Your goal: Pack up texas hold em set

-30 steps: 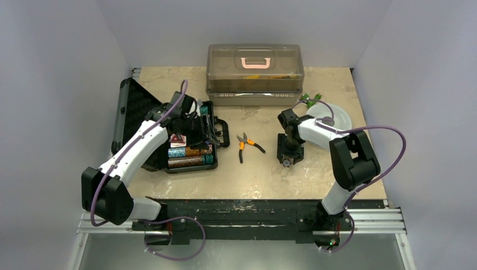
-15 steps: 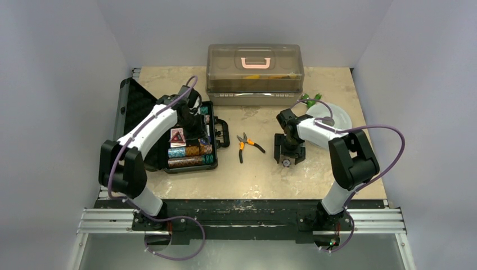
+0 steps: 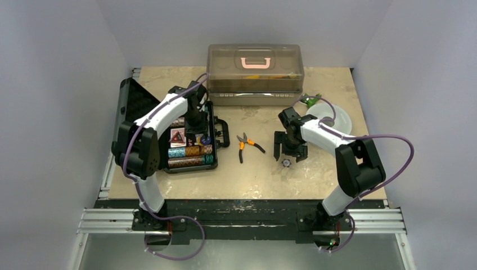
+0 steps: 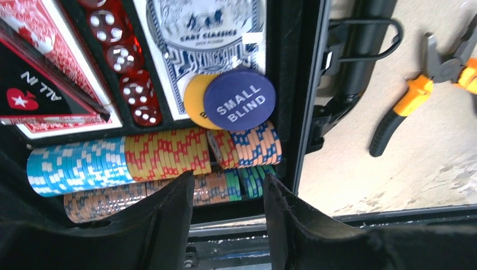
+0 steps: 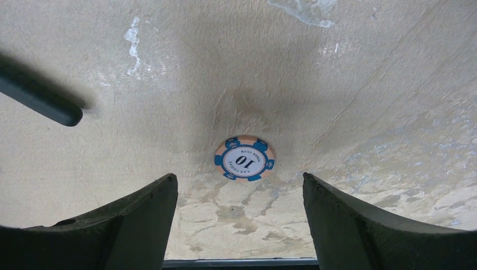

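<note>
Straddling loose chip on worktop, right tool stood apart, empty | left tool apart over case | best lowered squarely, pinching chip's rim.

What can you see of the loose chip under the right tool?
The loose chip is a round, plastic-looking disc. Its white centre is printed "10" and its rim alternates blue and peach segments. It lies flat, face up and alone on the bare table. The right tool is open and straddles it, with no contact visible.
</note>
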Controlling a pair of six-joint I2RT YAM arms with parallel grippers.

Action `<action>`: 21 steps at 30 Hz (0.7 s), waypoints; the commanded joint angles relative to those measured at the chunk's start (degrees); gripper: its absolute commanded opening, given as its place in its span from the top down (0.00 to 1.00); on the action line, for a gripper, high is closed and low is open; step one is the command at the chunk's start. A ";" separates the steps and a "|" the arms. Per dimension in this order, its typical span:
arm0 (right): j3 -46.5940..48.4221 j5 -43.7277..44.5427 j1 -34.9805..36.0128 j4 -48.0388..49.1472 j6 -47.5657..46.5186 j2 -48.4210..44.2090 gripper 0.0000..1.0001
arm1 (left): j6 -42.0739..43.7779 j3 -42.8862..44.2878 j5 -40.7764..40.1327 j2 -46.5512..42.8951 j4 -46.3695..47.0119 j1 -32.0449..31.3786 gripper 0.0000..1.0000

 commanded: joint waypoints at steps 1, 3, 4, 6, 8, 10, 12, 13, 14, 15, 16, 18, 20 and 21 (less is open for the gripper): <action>-0.35 0.52 0.23 -0.79 -0.78 -1.74 0.21 | -0.02 4.82 0.04 2.07 -0.01 -1.76 0.53; -0.14 0.33 0.20 -0.78 -0.78 -1.77 0.21 | -0.54 5.84 -1.74 3.07 -0.34 -3.18 0.52; -0.06 0.24 0.18 -0.78 -0.86 -1.74 0.21 | -0.84 6.36 -3.02 3.64 -0.78 -3.79 0.52; 0.13 0.14 0.24 -0.81 -0.93 -1.68 0.21 | -1.53 7.06 -4.01 4.72 -1.63 -4.39 0.52; 0.14 0.16 0.24 -0.84 -0.95 -1.77 0.21 | -2.14 7.12 -4.83 5.26 -2.05 -4.51 0.55; 0.02 0.07 0.20 -0.82 -0.96 -1.86 0.21 | -1.98 6.63 -5.47 5.24 -1.70 -4.46 0.56; -0.16 0.05 0.22 -0.84 -0.96 -1.93 0.21 | -1.51 6.46 -5.18 5.59 -1.62 -4.52 0.57; -0.20 0.05 0.18 -0.89 -0.96 -1.90 0.21 | -1.29 6.45 -5.19 5.86 -1.72 -4.59 0.57; -0.21 0.05 0.23 -0.84 -0.97 -1.81 0.21 | -1.11 6.45 -5.32 6.15 -1.77 -4.59 0.57; -0.23 -0.01 0.24 -0.82 -0.96 -1.74 0.21 | -0.95 6.45 -5.36 6.44 -1.87 -4.60 0.57; -0.12 -0.03 0.23 -0.83 -0.91 -1.66 0.21 | -0.79 6.45 -5.30 6.69 -1.90 -4.60 0.58; 0.01 -0.12 0.25 -0.82 -0.95 -1.66 0.21 | -0.28 6.57 -4.74 7.21 -1.97 -4.55 0.58; 0.10 -0.13 0.21 -0.84 -0.96 -1.56 0.21 | 0.20 6.78 -4.58 7.58 -1.83 -4.67 0.55; 0.14 -0.12 0.24 -0.74 -1.00 -1.56 0.21 | 0.48 6.87 -4.58 7.61 -1.94 -4.68 0.54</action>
